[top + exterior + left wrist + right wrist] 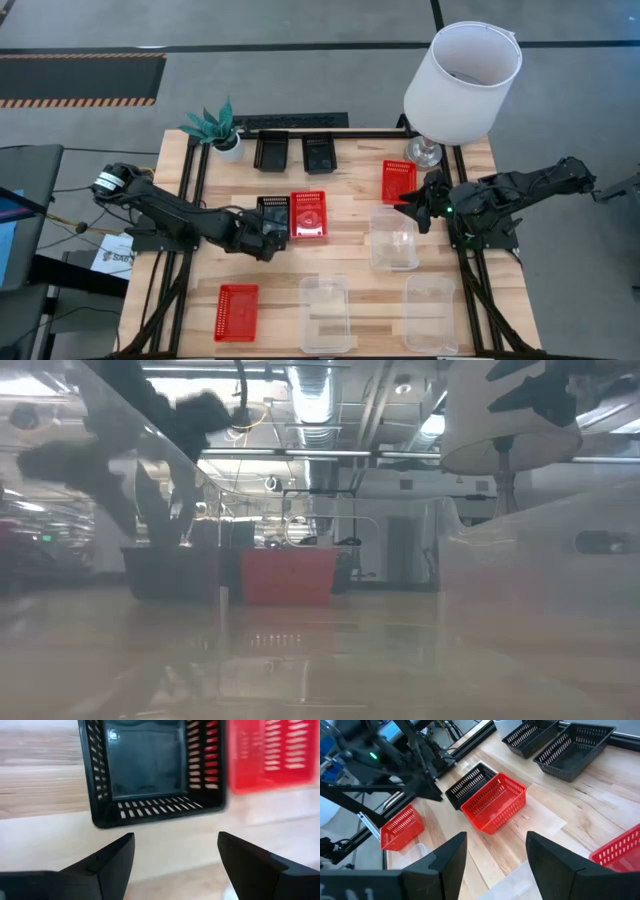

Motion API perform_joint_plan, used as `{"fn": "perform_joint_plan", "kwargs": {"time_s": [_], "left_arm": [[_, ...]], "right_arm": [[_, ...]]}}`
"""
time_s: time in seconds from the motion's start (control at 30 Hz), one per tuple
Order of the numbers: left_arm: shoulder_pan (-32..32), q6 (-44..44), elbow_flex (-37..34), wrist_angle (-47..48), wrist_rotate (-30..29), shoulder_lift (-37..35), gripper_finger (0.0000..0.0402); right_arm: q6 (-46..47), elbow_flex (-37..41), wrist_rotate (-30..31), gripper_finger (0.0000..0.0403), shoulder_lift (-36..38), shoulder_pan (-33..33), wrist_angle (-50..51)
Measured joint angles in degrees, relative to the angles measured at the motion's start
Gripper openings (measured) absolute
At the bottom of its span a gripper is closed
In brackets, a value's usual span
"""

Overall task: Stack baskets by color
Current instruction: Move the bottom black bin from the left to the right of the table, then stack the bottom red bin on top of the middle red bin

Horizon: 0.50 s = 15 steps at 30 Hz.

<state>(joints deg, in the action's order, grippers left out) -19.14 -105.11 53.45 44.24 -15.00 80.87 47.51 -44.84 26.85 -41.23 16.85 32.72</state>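
Note:
A black basket stands on the table mid-left, side by side with a red basket. My left gripper hovers open just beyond that black basket's near end, tilted down, with nothing between its fingers. Two more black baskets sit at the far edge. Other red baskets rest at far right and near left. Three clear baskets lie on the near right half. My right gripper waits open above the table's right side.
A white lampshade on its lamp base stands at the far right corner. A small potted plant stands at the far left. Bare wood lies between the middle baskets and the near clear ones.

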Motion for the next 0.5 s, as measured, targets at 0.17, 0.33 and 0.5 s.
{"fn": "perform_joint_plan", "kwargs": {"time_s": [0.17, 0.33, 0.5], "left_arm": [[-2.4, 2.0, 2.7, 2.2, 8.5, -3.8, 0.0272], [-10.8, -4.7, 3.8, 2.4, 13.5, -2.2, 0.0272], [-19.9, -18.5, 3.8, 3.5, 13.8, -1.3, 0.0272]], "right_arm": [[0.0, 0.0, 0.0, 0.0226, 0.0, 0.0, 0.6], [0.4, 0.0, 0.0, 0.0226, 0.0, 0.0, 0.6], [0.4, 0.0, 0.0, 0.0226, 0.0, 0.0, 0.8]]}}
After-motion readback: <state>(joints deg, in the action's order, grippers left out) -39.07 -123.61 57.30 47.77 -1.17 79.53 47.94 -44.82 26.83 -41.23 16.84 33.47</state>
